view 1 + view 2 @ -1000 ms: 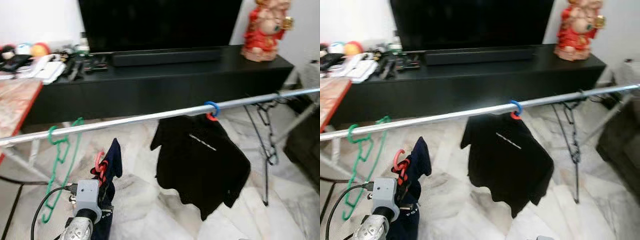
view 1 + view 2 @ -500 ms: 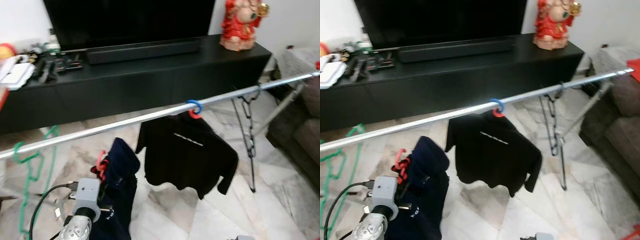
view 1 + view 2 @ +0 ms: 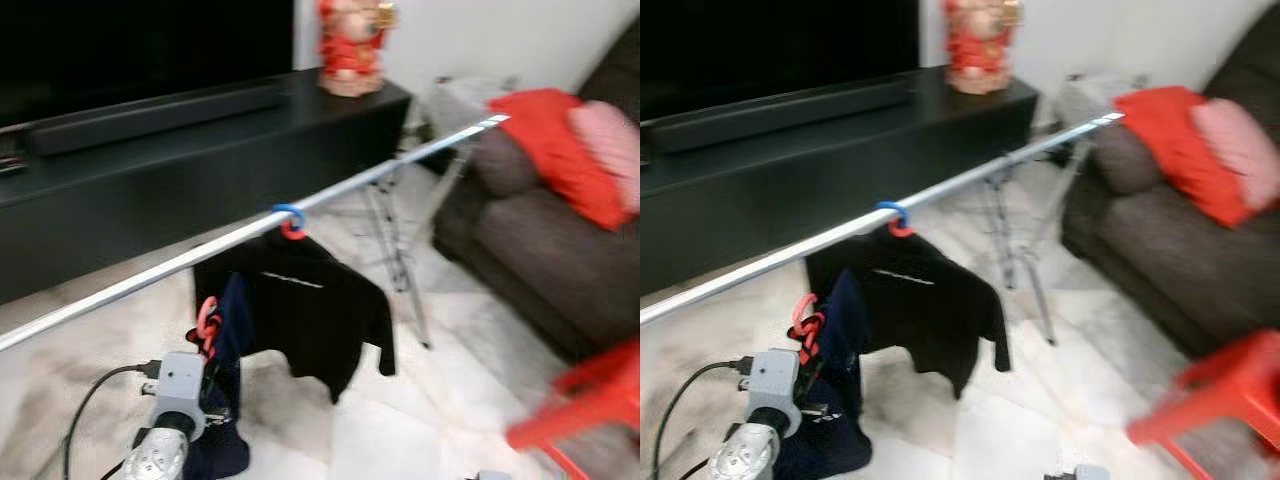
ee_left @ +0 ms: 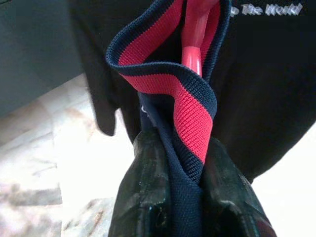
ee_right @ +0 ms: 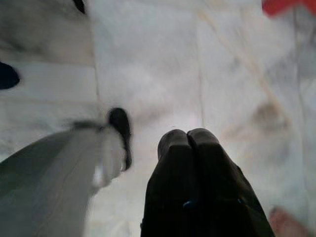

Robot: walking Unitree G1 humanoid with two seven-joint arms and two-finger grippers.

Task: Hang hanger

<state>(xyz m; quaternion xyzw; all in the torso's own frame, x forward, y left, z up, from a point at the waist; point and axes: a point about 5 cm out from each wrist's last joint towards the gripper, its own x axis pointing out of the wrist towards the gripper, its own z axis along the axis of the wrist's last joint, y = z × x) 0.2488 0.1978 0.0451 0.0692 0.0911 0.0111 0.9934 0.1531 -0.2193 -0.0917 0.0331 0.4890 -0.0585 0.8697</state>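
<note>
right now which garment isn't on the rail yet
The navy one on the red hanger, held in the left gripper; the black shirt already hangs from the rail.

My left arm [image 3: 160, 455] raised ahead, left gripper [image 4: 183, 197] pinched on navy garment with red-lined collar [image 4: 190, 106]. My right gripper [image 5: 190, 140] hangs low, pointing at floor, black fingers pressed together.

I see a silver rail [image 3: 200, 257] sloping across the room on a folding stand [image 3: 400, 270]. A black shirt [image 3: 300, 310] hangs from it on a blue-and-red hook [image 3: 290, 220]. The stand rests on the pale marble floor [image 3: 400, 420].
</note>
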